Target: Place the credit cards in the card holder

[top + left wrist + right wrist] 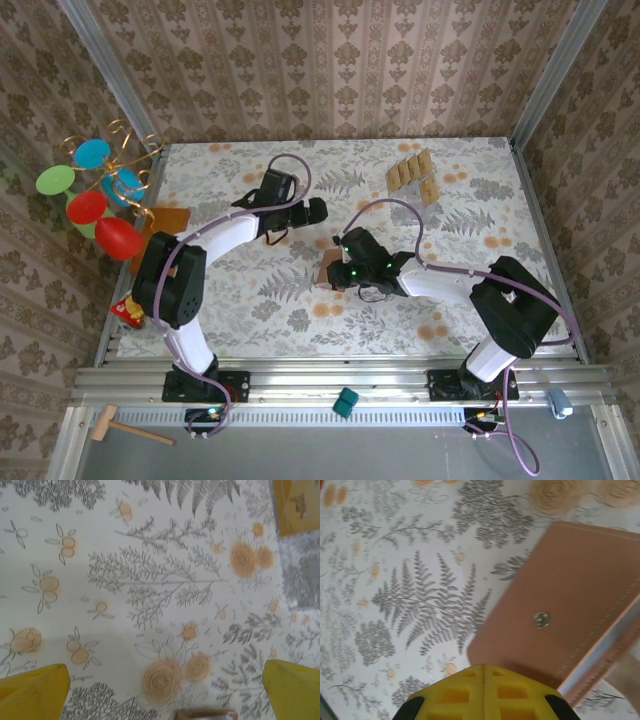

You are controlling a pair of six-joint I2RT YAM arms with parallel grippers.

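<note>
— Where's the wallet?
— On the floral-print bench (250, 300), mid-frame: the salmon-brown leather card holder (560, 605), with my right tool (484, 692) at its edge, fingers together. The tan rectangular credit cards (412, 172) lie upper right.
— And the left?
— My left tool (165, 690) is spread wide over the bench.

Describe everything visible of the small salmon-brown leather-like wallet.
The small salmon-brown leather-like wallet lies folded on the flowered tablecloth, mid-table. Its outer face shows a round metal snap stud and pale stitching along the edges; a grey lining strip peeks out at one side. The shut right tool hangs over its near corner; contact is unclear.
</note>
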